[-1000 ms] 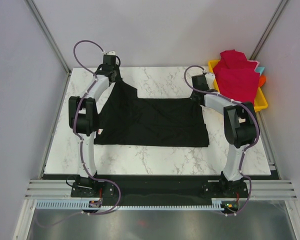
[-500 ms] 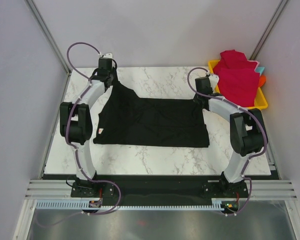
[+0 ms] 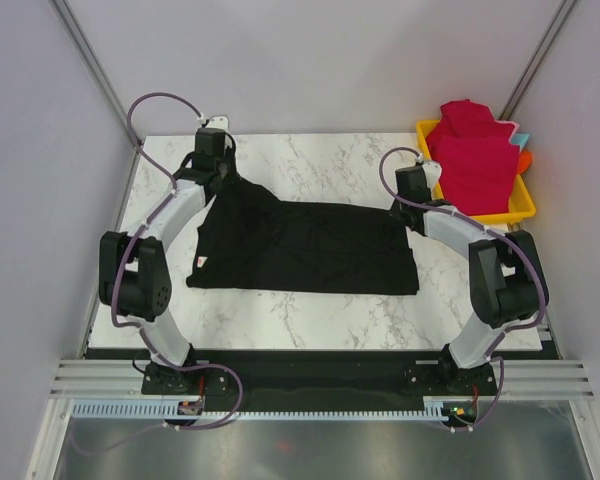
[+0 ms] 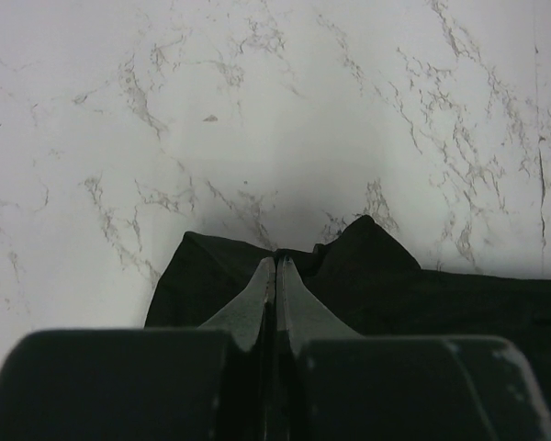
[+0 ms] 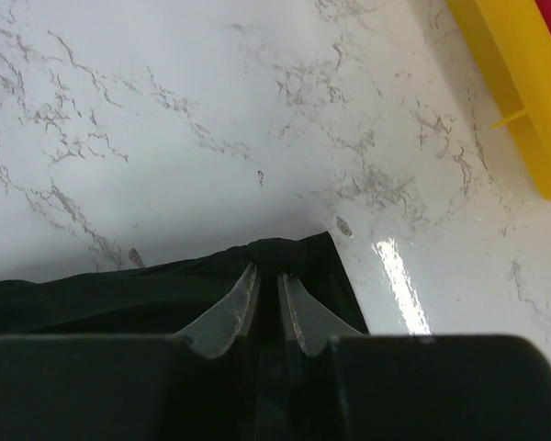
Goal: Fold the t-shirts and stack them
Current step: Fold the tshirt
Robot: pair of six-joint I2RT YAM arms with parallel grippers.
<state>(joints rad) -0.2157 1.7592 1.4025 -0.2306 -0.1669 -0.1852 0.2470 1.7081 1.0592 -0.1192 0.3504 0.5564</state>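
The jaws of the left gripper [image 4: 275,266] are seen pressed together on a pinched far corner of the black t-shirt [image 3: 310,250], and those of the right gripper [image 5: 268,271] are held at a narrow gap, clamped on the opposite far corner. Over the last second both held corners have been brought higher and slightly nearer. The raised peak of cloth at the left has been lifted higher, and the far edge has been drawn taut between the two grips. The shirt is spread across the middle of the marble table [image 3: 320,160]. A fold toward the near hem is judged to be starting. The crimson t-shirts [image 3: 475,155] are left heaped in the yellow tray [image 3: 520,205], unfolded.
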